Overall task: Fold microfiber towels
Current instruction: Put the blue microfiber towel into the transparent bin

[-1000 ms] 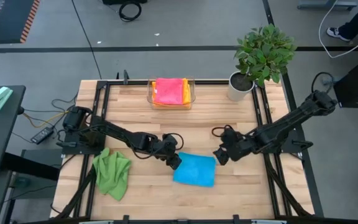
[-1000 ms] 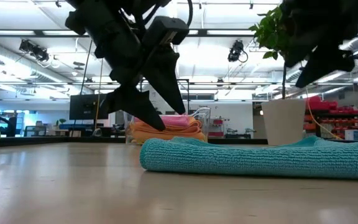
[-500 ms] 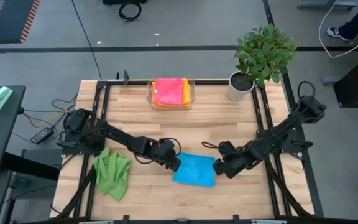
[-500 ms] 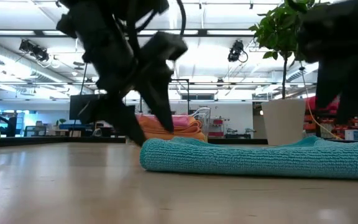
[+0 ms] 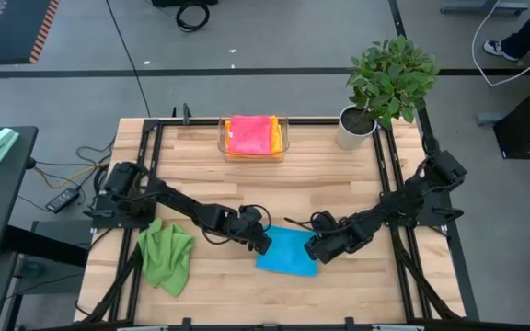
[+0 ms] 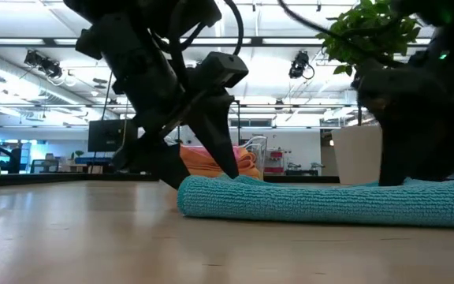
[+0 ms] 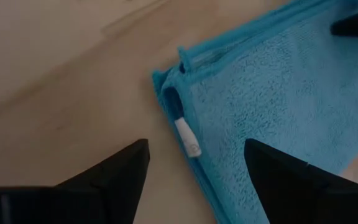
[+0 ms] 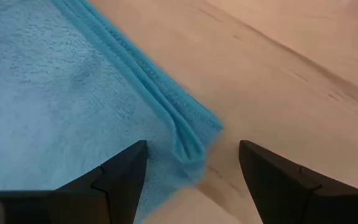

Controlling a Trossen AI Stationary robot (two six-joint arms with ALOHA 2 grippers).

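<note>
High view: a folded blue towel (image 5: 288,251) lies flat on the wooden desk (image 5: 320,175), toward its front edge. The left gripper (image 5: 261,242) sits at the towel's left corner, the right gripper (image 5: 316,248) at its right edge. A crumpled green towel (image 5: 166,255) lies at the front left; pink and orange towels (image 5: 252,134) are stacked in a clear tray (image 5: 283,138) at the back, near a potted plant (image 5: 389,78).

Low view: both arms reach down to the blue towel's ends.

Left wrist view: fingers (image 7: 114,174) spread wide, holding nothing, straddling the towel's corner and its white tag (image 7: 188,137).

Right wrist view: fingers (image 8: 123,171) spread wide, empty, over the layered corner.
</note>
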